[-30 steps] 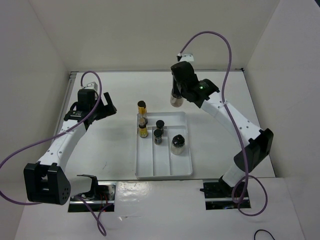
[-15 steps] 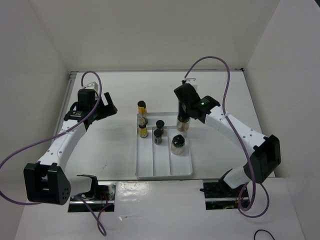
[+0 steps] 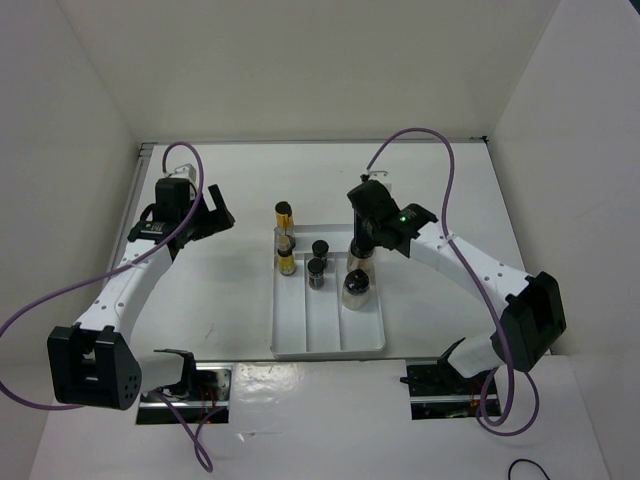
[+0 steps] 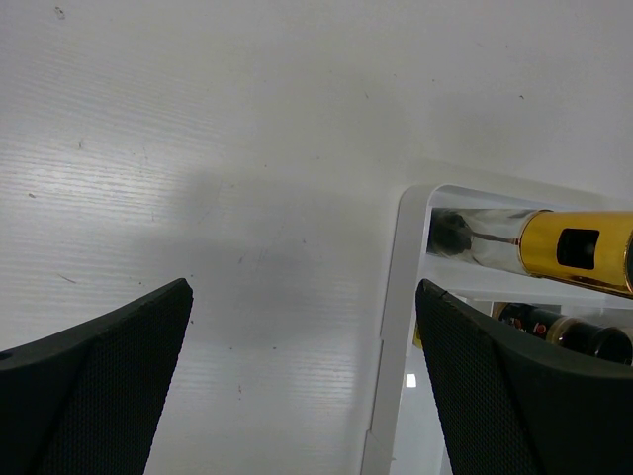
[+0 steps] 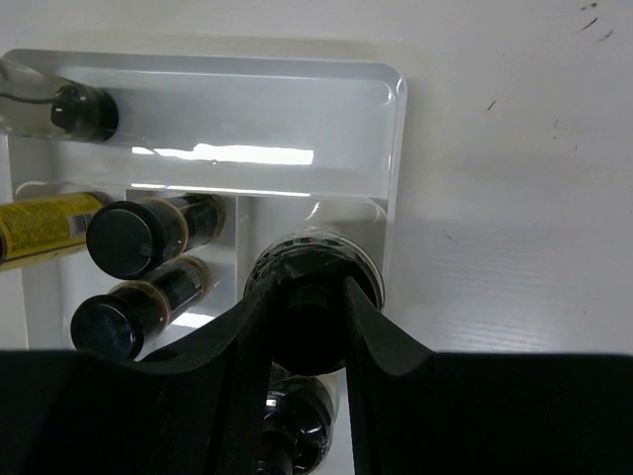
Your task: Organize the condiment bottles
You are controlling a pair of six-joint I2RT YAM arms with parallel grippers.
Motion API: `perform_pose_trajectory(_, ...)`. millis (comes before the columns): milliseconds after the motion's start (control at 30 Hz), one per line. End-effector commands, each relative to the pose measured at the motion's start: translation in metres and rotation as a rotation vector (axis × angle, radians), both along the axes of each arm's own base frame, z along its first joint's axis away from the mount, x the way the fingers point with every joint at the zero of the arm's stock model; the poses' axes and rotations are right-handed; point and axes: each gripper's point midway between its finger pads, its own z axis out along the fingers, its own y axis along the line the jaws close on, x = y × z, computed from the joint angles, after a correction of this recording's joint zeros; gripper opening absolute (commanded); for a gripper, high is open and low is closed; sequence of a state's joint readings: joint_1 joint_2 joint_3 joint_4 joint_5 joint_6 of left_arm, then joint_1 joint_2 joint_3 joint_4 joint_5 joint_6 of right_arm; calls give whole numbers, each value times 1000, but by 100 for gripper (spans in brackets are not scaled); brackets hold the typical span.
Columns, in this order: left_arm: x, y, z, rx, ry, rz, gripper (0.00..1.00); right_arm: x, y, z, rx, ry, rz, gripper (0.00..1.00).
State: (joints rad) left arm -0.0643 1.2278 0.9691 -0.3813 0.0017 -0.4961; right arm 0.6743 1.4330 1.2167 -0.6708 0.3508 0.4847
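Right gripper (image 5: 312, 289) clamped on the last jar (image 5: 326, 255) at the tray's (image 3: 290, 325) right edge; we judge five placed; left gripper (image 4: 302, 297) spread, empty.

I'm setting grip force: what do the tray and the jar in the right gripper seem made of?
The tray looks like glossy white plastic: bright glare streaks on its floor. The jar is clear glass or hard plastic, unclear which: its wall is see-through.
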Motion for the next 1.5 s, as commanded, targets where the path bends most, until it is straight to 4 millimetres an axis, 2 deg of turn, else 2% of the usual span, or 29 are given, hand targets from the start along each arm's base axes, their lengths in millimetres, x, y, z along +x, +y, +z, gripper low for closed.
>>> perform_pose_trajectory(0,4,-1,13,10,-55,-18,100,8,14,26,100,-93,-4,0)
perform_pose_trajectory(133,4,-1,13,10,-55,-18,100,6,16,17,108,-80,8,0)
perform_pose_trajectory(300,4,-1,13,10,-55,-18,100,8,23,15,120,-94,18,0)
perform_pose_trajectory(533,4,1,13,15,-56,-11,100,11,25,-1,93,-71,24,0)
perform_pose_trajectory(833,4,1,13,15,-56,-11,100,11,22,-28,35,-21,23,7)
perform_pose_trajectory(967,4,1,13,15,-56,-11,100,12,25,-30,40,-17,29,11)
perform_pose_trajectory(1067,4,1,13,15,-56,-11,100,12,25,-34,35,-9,28,30)
perform_pose_trajectory(1100,4,1,13,15,-56,-11,100,13,23,-33,22,-8,22,40)
perform_pose_trajectory(1133,4,1,13,15,-56,-11,100,10,19,-36,2,6,16,57)
perform_pose_trajectory(1200,4,1,13,15,-56,-11,100,15,17,-26,-7,-16,-2,72)
perform_pose_trajectory(1233,4,-1,13,9,-55,-19,100,13,15,-25,-16,-6,-2,85)
perform_pose_trajectory(1333,4,-1,13,9,-55,-19,100,15,14,-8,-15,-18,-8,97)
perform_pose_trajectory(1367,4,-3,14,3,-55,-26,100,15,15,-4,-13,-21,-8,99)
perform_pose_trajectory(1467,4,-3,14,3,-55,-26,100,19,18,30,36,-79,-9,99)
